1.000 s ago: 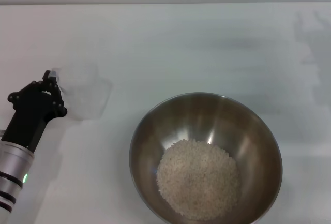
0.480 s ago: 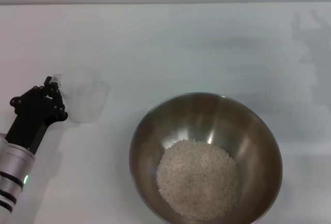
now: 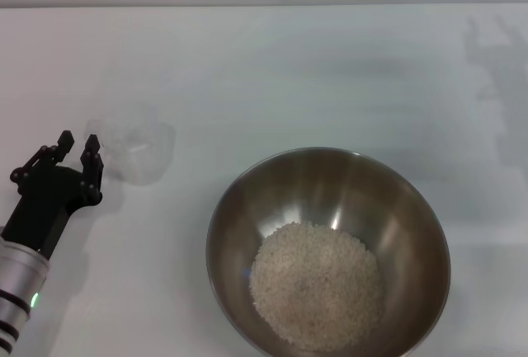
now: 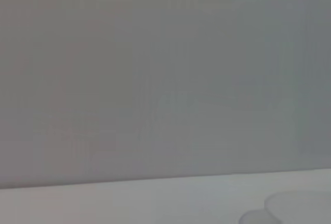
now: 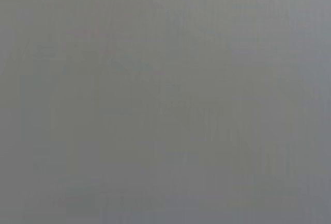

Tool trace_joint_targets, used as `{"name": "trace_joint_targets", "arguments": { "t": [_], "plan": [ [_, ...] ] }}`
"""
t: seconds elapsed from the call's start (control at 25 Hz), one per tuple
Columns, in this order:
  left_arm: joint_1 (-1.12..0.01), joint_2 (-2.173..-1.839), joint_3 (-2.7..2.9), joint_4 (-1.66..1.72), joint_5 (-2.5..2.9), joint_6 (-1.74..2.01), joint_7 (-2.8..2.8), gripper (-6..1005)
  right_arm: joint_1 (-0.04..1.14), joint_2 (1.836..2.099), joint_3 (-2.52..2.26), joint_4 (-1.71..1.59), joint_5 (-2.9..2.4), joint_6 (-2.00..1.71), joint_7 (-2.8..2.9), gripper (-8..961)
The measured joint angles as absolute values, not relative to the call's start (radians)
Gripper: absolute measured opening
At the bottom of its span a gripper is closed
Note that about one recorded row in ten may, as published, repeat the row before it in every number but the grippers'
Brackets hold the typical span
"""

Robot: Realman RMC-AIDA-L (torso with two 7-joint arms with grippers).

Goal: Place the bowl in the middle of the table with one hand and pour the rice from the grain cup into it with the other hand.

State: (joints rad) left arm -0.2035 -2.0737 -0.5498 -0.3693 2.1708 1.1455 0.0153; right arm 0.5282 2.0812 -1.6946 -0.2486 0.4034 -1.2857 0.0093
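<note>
Now: left gripper (image 3: pixel 77 144) low over the worktop (image 3: pixel 289 60), jaws spread and holding nothing, grain cup (image 3: pixel 132 152) standing just beyond the fingertips, apart from them. Cup upright and apparently empty; faint in the left wrist view (image 4: pixel 297 208). Bowl (image 3: pixel 231 209) well off to the side of the jaws, toward the robot's right, resting on the worktop with the rice (image 3: pixel 316 284) heaped inside. Right gripper not in view. Judged status: pour complete, cup set down and released.

Handling notes, cup: light, thin clear plastic, likely smooth and easily tipped when empty. Take hold at the side handle or across the wall near the rim, with moderate force.

Handling notes, bowl: rigid steel, slick surface, heavier with rice loaded. Take hold at the thin rim only.
</note>
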Motion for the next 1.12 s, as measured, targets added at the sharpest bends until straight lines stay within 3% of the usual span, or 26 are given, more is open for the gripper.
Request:
{"name": "trace_joint_targets", "arguments": {
  "t": [0.32, 0.52, 0.76, 0.96, 1.0, 1.12],
  "plan": [
    [-0.156, -2.072, -0.524, -0.362, 2.172, 1.182, 0.013, 321, 0.535, 2.079, -1.694, -0.244, 0.403, -1.28, 0.009, 432],
    [-0.076, -2.072, -0.491, -0.36, 2.172, 1.421, -0.017, 325, 0.526, 2.083, -1.72, -0.243, 0.404, -1.276, 0.017, 432],
    [-0.104, -2.072, -0.487, -0.361, 2.166, 1.608, -0.031, 329, 0.506, 2.089, -1.858, -0.238, 0.403, -1.276, 0.113, 432],
    [-0.129, -2.071, -0.489, -0.359, 2.165, 1.611, -0.041, 463, 0.491, 2.089, -1.976, -0.232, 0.403, -1.275, 0.194, 432],
    [-0.201, -2.072, -0.507, -0.33, 2.16, 1.557, -0.073, 489, 0.488, 2.089, -1.986, -0.232, 0.403, -1.275, 0.211, 432],
    [-0.217, -2.073, -0.526, -0.327, 2.158, 1.521, -0.074, 543, 0.475, 2.087, -2.004, -0.232, 0.402, -1.28, 0.252, 432]
  ]
}}
